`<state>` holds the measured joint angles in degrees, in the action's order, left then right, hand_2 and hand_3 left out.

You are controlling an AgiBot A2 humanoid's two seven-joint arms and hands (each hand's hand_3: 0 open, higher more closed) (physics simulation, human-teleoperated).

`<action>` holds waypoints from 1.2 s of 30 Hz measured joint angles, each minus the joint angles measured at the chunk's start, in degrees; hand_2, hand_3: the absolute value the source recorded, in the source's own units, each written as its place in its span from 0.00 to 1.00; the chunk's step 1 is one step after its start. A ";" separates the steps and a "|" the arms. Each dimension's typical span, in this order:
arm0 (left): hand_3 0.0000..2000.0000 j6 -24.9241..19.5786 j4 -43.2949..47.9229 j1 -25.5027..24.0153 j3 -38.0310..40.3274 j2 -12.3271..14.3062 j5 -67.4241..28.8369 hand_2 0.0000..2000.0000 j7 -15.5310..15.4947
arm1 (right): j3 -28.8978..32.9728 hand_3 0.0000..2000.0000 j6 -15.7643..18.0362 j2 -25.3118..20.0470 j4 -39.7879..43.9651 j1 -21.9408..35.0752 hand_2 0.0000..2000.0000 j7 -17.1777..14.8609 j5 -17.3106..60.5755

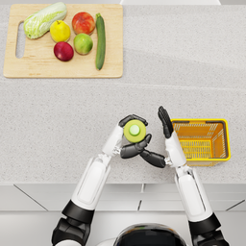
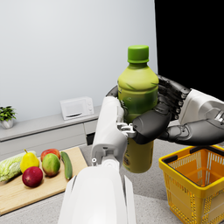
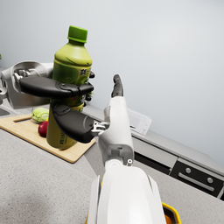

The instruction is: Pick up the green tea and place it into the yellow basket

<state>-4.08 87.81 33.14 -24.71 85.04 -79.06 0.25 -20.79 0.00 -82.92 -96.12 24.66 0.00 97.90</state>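
green tea bottle (image 1: 134,130) stands upright, lifted above the desk (image 1: 62,120), gripped by the left robot hand (image 1: 129,137). the right robot hand (image 1: 161,139) touches it with its thumb, fingers held together. the yellow basket (image 1: 225,144) sits just beside, to the right.

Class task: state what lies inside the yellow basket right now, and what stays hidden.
The yellow basket shows only its own mesh floor; nothing lies inside. The green tea is outside, in the left hand. Only the basket's near left corner is covered, by the right hand and wrist.
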 measured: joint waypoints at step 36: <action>0.00 4.07 11.67 -8.69 10.16 -5.95 0.03 0.00 -0.25 | 24.29 1.00 7.82 -3.61 4.07 6.70 1.00 0.31 0.42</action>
<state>-0.01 99.48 24.45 -14.55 79.09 -79.03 0.00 3.50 7.82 -86.53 -92.05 31.36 0.31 98.32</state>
